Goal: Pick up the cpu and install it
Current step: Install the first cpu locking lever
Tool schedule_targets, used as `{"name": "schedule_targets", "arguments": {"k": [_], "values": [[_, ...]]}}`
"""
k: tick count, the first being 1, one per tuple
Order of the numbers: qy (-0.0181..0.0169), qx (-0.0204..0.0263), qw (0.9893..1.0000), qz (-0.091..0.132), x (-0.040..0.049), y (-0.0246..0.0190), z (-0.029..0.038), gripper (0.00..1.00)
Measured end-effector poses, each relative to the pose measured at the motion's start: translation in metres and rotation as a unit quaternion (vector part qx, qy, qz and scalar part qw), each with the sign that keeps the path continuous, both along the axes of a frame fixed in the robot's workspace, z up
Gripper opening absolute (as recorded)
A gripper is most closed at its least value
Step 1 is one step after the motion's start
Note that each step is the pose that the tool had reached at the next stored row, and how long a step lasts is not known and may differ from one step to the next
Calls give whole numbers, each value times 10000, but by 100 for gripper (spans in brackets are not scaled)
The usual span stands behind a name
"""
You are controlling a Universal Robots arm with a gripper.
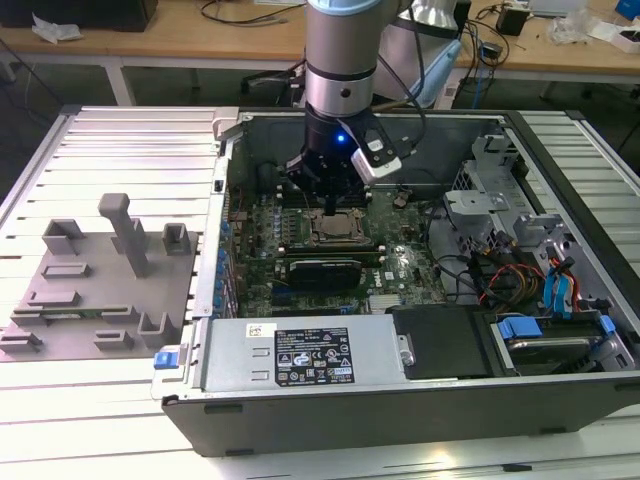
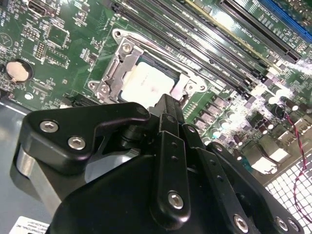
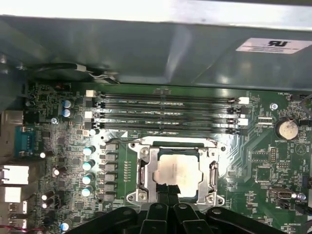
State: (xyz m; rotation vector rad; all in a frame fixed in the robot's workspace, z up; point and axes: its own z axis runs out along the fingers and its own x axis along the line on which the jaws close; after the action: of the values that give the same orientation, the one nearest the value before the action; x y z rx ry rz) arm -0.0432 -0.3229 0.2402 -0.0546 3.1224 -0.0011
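Your jaws are closed together and grip nothing. Their tips sit at one edge of the cpu (image 3: 179,169); you cannot tell whether they touch it. The cpu lies flat inside the socket frame (image 3: 145,171). Memory slots (image 3: 165,114) run just beside the frame, and the case wall (image 3: 146,53) rises past them.

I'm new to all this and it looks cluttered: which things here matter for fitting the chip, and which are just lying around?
In the job: cpu, socket frame, gripper.
Just around: memory slots, coin battery, grey fixture tray, coloured cables.
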Motion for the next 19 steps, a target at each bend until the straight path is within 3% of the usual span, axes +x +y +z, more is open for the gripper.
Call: {"name": "schedule_targets", "arguments": {"k": [9,12,17,19], "values": [[0,0,10000,0,-174,0,0,11],[1,-1,10000,1,-187,-1,9,11],[0,0,10000,0,-187,0,166,11],[-1,1,10000,-1,-193,0,187,11]]}}
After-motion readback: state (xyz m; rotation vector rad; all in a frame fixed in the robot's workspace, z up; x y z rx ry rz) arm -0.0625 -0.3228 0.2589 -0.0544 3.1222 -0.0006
